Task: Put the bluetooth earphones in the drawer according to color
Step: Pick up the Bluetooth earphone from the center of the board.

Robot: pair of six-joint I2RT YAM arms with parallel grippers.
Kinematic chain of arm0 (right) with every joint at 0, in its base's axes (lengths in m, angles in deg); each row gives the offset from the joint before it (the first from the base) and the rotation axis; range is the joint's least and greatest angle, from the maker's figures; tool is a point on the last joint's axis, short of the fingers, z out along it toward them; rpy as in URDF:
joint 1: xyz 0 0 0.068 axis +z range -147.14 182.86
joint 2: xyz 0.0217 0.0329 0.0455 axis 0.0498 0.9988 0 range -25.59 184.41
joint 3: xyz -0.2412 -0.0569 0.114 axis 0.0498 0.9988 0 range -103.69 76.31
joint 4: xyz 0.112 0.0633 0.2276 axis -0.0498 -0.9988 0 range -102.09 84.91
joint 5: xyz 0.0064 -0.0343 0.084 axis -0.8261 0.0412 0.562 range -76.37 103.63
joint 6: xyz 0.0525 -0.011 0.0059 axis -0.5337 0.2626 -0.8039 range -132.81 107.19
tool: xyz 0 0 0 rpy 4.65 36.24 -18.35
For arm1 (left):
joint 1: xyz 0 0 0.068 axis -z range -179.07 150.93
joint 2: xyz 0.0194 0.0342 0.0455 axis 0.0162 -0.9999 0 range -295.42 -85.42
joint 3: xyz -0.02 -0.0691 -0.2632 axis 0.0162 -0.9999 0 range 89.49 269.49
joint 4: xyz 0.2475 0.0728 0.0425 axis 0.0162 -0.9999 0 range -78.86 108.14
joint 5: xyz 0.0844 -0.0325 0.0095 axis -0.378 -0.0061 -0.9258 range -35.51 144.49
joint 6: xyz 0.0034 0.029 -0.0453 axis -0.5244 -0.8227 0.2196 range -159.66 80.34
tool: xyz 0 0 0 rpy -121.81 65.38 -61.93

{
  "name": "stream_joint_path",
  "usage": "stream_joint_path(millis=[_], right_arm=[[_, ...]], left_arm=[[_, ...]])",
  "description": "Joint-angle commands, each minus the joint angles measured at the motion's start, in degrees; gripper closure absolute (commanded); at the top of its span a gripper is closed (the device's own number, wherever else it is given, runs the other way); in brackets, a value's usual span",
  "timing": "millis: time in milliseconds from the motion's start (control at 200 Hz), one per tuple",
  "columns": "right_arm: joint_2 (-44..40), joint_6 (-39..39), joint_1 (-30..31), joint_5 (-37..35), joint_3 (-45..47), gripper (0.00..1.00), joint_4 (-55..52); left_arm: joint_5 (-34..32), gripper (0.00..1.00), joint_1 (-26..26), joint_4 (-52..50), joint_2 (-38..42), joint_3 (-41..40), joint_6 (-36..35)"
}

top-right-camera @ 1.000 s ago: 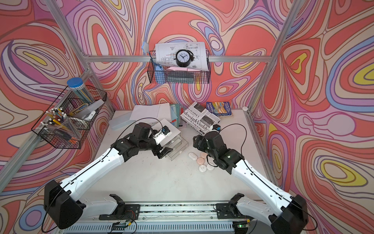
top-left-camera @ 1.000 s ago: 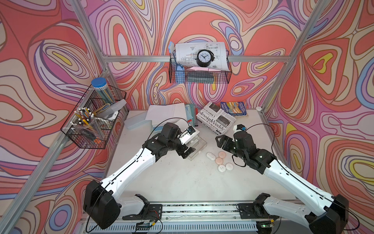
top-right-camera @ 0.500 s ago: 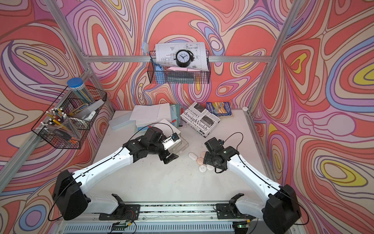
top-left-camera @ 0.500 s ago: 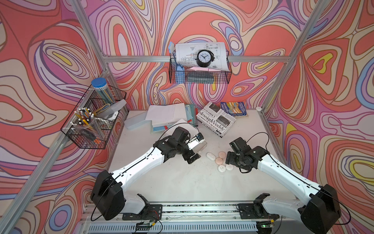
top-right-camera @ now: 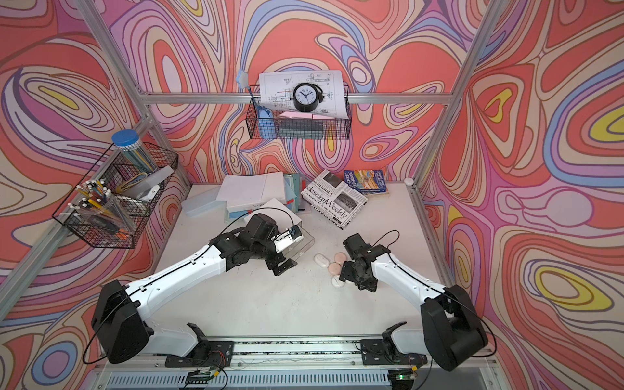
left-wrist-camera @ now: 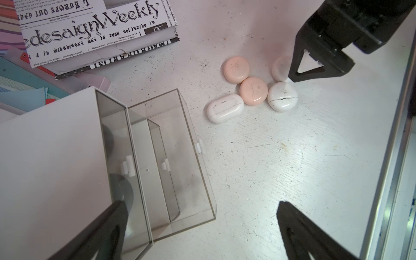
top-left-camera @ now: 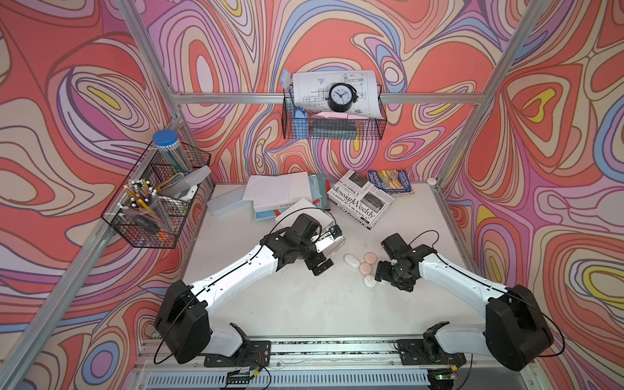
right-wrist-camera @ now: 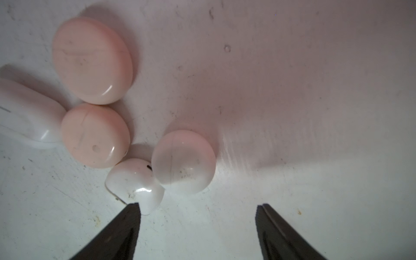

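Loose on the table [top-left-camera: 304, 304] I count two pink cases [left-wrist-camera: 236, 69] and three white cases [left-wrist-camera: 225, 108]. The small cabinet [left-wrist-camera: 45, 146] has three clear drawers [left-wrist-camera: 180, 139], with two dark rounded shapes [left-wrist-camera: 122, 191] showing inside. Two wire baskets [top-left-camera: 332, 126], one clock [top-left-camera: 341, 97].

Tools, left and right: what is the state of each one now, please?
Left tool: open, holding nothing.
Right tool: open, holding nothing.

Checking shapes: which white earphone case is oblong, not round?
The white case nearest the clear drawer, beside a pink case; the other two white cases look round.
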Motion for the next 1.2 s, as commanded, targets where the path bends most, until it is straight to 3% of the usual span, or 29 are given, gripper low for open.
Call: stream_joint_path(millis=[0,541,751,1192], right_arm=[[1.69,0.58,-0.34,-0.85,-1.11,0.18,1.17],[6.63,0.07,-2.45,-0.54,-0.33,0.21,4.46],[4.98,0.03,-3.32,-1.80,0.12,0.22,3.95],[7.11,1.28,-3.51,1.63,1.83,0.26,4.76]], left_arm=[[-1.77,0.02,0.44,-1.76,0.11,1.43,-0.94],[-3.36,0.02,0.68,-2.91,-0.24,2.03,-1.33],[-3.51,0.01,0.80,-3.04,-0.07,1.99,-1.49],[-3.82,0.02,0.89,-3.97,-0.75,2.46,-1.52]])
